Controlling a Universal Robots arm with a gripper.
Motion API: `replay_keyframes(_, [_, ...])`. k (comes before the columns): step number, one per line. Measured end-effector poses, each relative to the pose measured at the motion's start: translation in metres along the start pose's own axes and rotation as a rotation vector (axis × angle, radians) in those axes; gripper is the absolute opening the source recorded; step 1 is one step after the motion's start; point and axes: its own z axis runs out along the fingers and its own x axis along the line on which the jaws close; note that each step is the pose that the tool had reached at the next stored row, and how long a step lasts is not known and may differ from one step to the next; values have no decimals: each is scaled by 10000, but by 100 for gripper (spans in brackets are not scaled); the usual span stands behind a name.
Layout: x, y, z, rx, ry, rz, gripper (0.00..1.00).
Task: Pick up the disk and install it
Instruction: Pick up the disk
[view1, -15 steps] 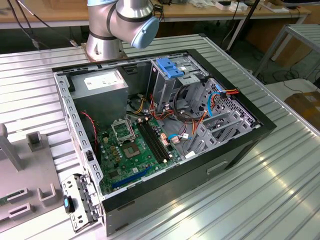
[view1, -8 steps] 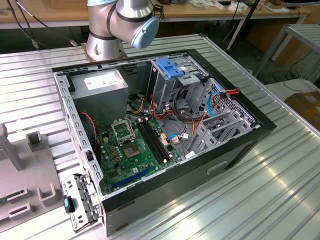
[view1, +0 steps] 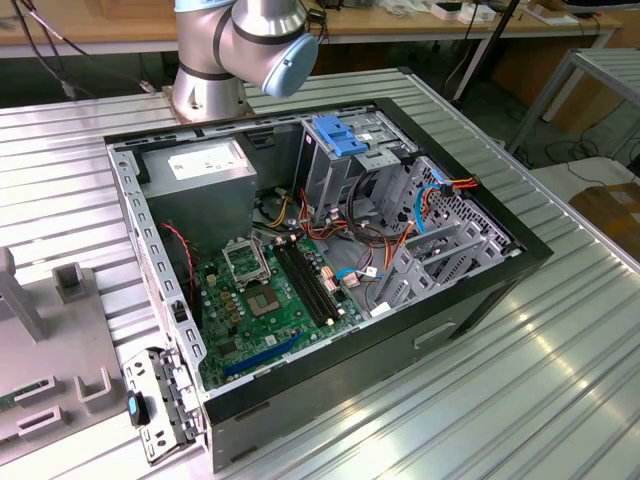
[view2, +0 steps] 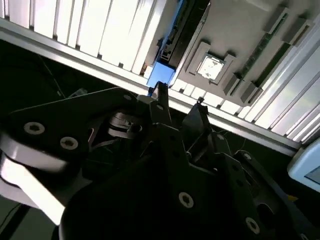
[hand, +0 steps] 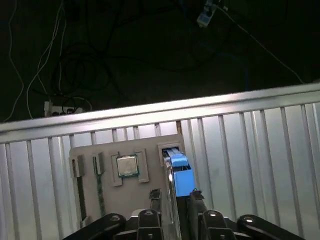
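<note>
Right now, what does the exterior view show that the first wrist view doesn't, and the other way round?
Exterior view: the arm's base behind an open case with its motherboard. First wrist view: the open claw at the disk, which stands in a slot of the grey tray, near a chip. Both: the ribbed table and, it seems, that tray.

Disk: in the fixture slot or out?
In. The first wrist view shows the disk standing on edge in the grey fixture slot, with the claw close to it.
</note>
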Motion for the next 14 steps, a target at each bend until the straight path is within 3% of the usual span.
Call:
replay_keyframes(1, [-34,2,28,-1,12,-94,42])
replay_keyframes(2, [-100,7,103,0,17,-163,54])
replay_keyframes(5, [-110,14,171,2,52,-517,54])
replay_keyframes(10, [-108,26,202,262,55,-598,54])
replay_keyframes(14, [-103,61,250,367,49,-632,54])
